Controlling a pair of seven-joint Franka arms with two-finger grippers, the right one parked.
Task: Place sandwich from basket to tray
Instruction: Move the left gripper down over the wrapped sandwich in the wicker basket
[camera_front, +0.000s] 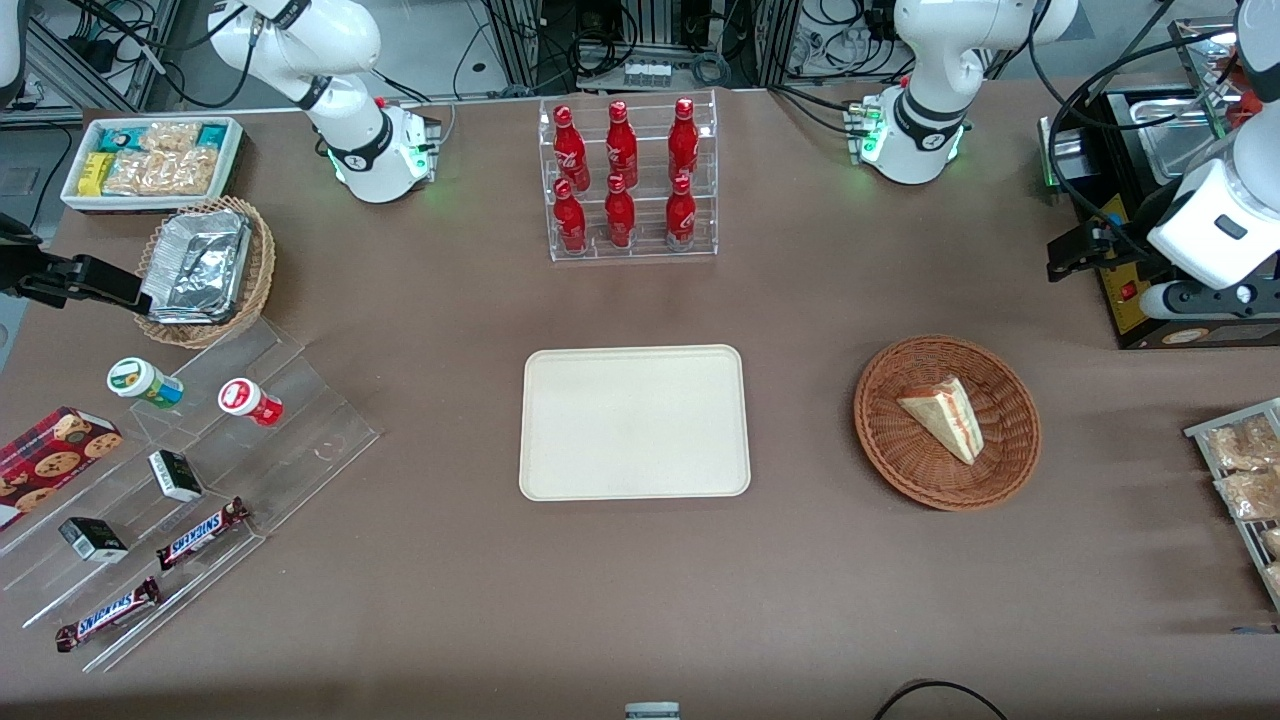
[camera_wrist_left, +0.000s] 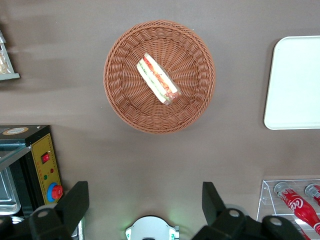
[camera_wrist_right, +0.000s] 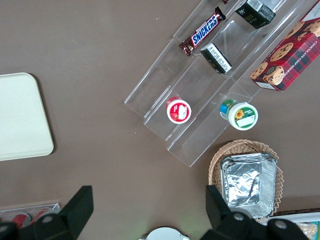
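The sandwich (camera_front: 945, 415) (camera_wrist_left: 158, 79), a pale bread wedge with red and green filling stripes, lies in the round reddish-brown wicker basket (camera_front: 880, 440) (camera_wrist_left: 125, 100). The cream-white tray (camera_front: 634, 422) (camera_wrist_left: 295, 85) rests flat on the brown table beside the basket, toward the parked arm's end, with nothing on it. My gripper (camera_front: 1070, 255) (camera_wrist_left: 145, 192) hovers high above the table, farther from the front camera than the basket and toward the working arm's end. It is open, its black fingers (camera_wrist_left: 75, 202) spread wide with nothing between them.
A black appliance with a yellow panel (camera_front: 1130, 290) (camera_wrist_left: 45, 165) stands close by the gripper. A clear rack of red bottles (camera_front: 628, 180) sits farther back than the tray. Bagged pastries (camera_front: 1245, 470) lie at the working arm's end; snack shelves (camera_front: 170, 480) and a foil-filled basket (camera_front: 205, 270) lie at the parked arm's end.
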